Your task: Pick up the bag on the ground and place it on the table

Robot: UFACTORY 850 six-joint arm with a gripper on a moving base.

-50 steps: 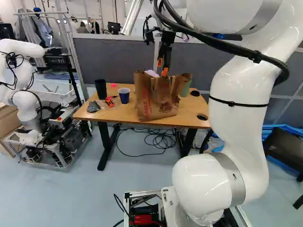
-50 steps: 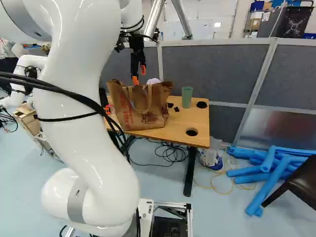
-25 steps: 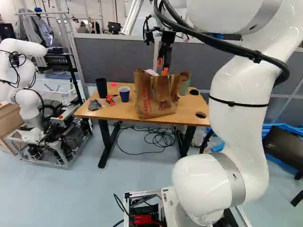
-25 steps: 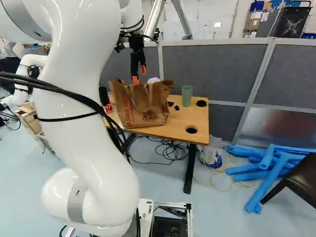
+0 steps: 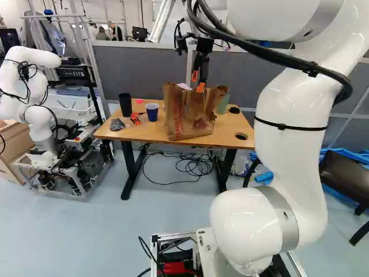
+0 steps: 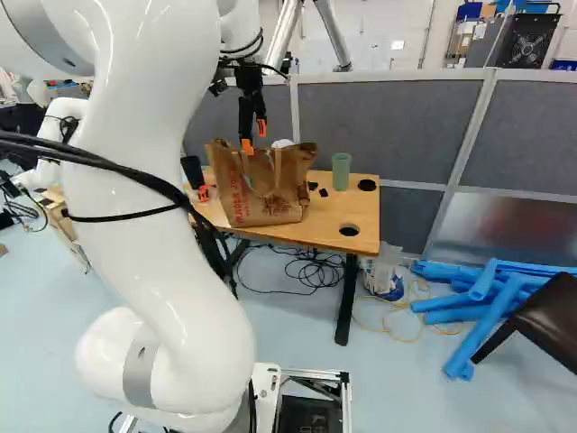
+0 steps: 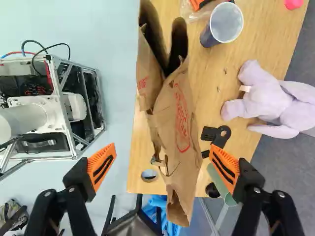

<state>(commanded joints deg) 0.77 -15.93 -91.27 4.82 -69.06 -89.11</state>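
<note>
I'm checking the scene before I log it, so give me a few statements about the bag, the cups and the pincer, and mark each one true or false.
The brown bag stands on the table. True.
The pincer is shut on the bag. False: it is open.
The blue cup stands upright. True.
The green cup lies inside the bag. False: it stands on the table.

My arm [image 5: 293,104] runs off both base views' tops; there, the paper bag [image 7: 179,123] mostly hides from me the plush toy [image 7: 268,101].
</note>
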